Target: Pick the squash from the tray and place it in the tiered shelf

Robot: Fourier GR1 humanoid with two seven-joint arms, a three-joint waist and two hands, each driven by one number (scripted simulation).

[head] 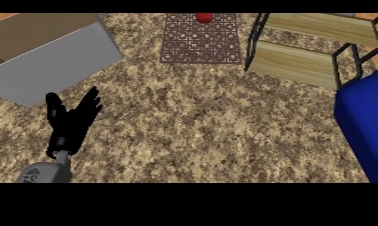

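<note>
The fingers (90,101) of the left hand (70,122) stand straight and spread, pointing up the counter, the thumb off to their left, with nothing between them. The black hand rests low at the left of the view on a grey forearm (46,172) that comes in from the lower edge. Only this hand shows.

Just above it sits a grey box (55,60) with a brown inner face, its corner jutting toward the middle. Bare speckled brown counter (207,120), rough like granite, lies between the hand and everything else. Far up the middle lies a flat brown placemat (201,42) with a latticed pattern; at its far edge a small red rounded thing (204,17) rests on it, partly cut off. To the right stands the tiered shelf (310,50), pale wooden boards in a thin black metal frame, well apart from the hand. The smooth blue tray (360,115) fills the right edge below it.
</note>
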